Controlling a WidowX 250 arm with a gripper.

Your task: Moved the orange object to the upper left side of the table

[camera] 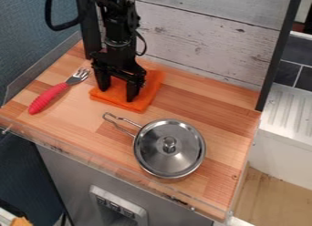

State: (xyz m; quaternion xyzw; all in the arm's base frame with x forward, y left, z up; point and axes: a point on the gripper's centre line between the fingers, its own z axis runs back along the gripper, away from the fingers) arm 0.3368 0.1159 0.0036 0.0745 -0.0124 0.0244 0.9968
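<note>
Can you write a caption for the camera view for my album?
A robot gripper opens over an orange cloth, near a red-handled fork and a lidded pot.

The orange cloth [150,94], a folded piece with soft, slightly rounded corners, lies flat on the wooden counter [207,112], near its back edge and left of the middle, its sides set at a slant to the counter's front edge.

No text, label, brand, number or sign can be read on anything in the camera view.
</note>
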